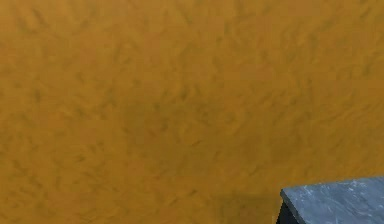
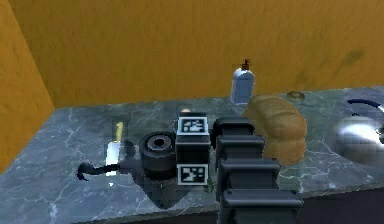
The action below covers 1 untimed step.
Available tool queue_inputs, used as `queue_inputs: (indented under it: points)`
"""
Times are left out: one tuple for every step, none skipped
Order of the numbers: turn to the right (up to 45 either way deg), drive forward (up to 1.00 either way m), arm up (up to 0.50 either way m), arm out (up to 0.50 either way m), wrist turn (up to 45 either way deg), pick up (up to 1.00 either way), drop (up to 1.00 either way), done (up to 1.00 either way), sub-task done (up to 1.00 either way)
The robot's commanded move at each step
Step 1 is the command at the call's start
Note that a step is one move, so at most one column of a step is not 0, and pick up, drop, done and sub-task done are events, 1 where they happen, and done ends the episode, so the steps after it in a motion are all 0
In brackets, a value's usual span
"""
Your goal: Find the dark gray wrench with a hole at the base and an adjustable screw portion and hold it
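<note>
In the forward view you face an orange wall (image 1: 150, 100). A dark corner of the desk (image 1: 335, 200) pokes in at the bottom right.

In the arm side view you see a grey stone desk (image 2: 60, 130). Orange walls (image 2: 140, 40) stand behind it and at its left. The dark arm (image 2: 250, 185) comes up from the bottom edge, just right of the middle. At its far end are two white squares with black marks (image 2: 192, 127). Left of them is the claw (image 2: 140, 160), with its round dark body.

A thin dark shape (image 2: 92, 172) with a hooked end is just left of the claw's body, down by the desk. It could be the wrench, or it could be the claw's fingers. You cannot tell which. Close by it lies a small tool (image 2: 115, 148) with a yellow handle and a white end.

You cannot tell if the claw's fingers are apart or together. You also cannot tell if the claw holds anything, because things lie on the desk right at it.

Right of the arm sits a brown loaf of bread (image 2: 278, 125). Behind the loaf, near the back wall, stands a pale bottle (image 2: 242, 86) with a dark top. At the right edge is a shiny round metal thing (image 2: 360, 130).
</note>
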Motion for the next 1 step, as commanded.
queue_inputs:
  points:
    - [0.0, 0.0, 0.0, 0.0, 39.0, 0.0, 0.0, 0.0, 0.0]
